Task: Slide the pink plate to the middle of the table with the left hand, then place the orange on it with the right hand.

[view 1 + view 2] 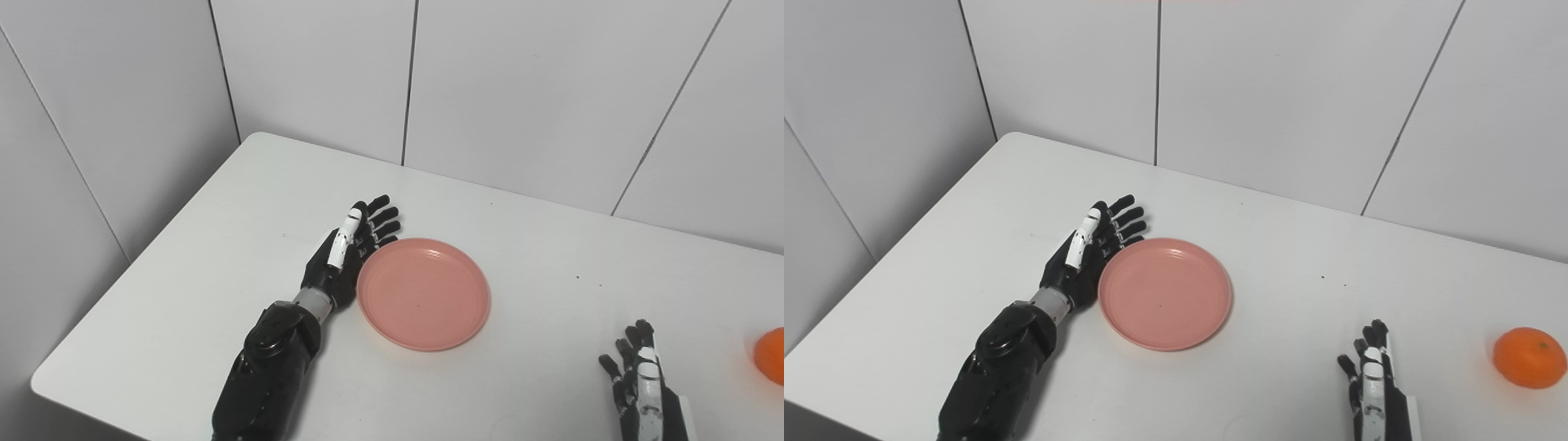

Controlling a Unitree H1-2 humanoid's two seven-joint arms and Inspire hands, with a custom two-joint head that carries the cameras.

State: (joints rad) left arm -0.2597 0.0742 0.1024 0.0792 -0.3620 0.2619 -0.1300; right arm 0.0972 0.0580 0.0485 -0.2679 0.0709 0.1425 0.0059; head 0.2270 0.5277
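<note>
**Operator:** Left eye view: why is the left robot hand [349, 251] set edge-on at the left rim of the pink plate [424, 294]?

**Technician:** Its fingers are extended and spread, holding nothing, with the palm side against or just beside the rim. That posture suits a sideways push, so the plate can slide across the worktop [202, 275] without being lifted. The plate lies flat and empty, somewhat left of the worktop's middle.

**Operator:** And the right robot hand [1375, 383]?

**Technician:** It waits near the front edge with fingers apart and empty. The orange [1530, 357] rests on the worktop to its right, apart from it and well apart from the plate. Judged status: the slide is in hand; the orange transfer is not yet begun.
</note>
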